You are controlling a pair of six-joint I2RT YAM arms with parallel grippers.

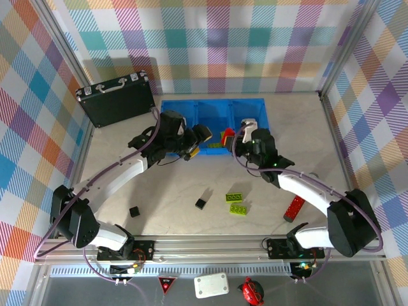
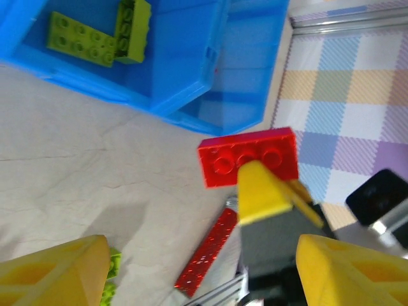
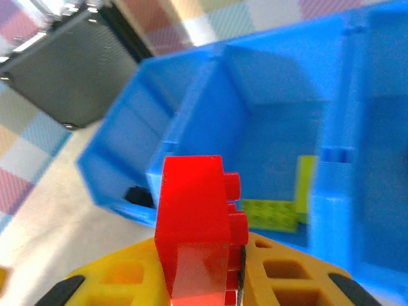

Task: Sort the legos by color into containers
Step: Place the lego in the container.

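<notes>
**Red brick (image 3: 199, 223) clamped in right gripper (image 3: 203, 258) by the blue bin (image 1: 185, 115)**

The right jaws were shut on the brick, which was held off the table close to the bin's near side. The left gripper (image 2: 201, 242) had its jaws apart and empty, near the brick. Lime plates (image 2: 80, 38) lay in the bin's middle compartment. Loose on the table were two lime bricks (image 1: 237, 204), two black cubes (image 1: 201, 203) and a long red bar (image 1: 294, 208). A black briefcase (image 1: 118, 99) sat left of the bin.

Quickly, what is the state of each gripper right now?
Left gripper: open, holding nothing.
Right gripper: closed on a red brick.
</notes>
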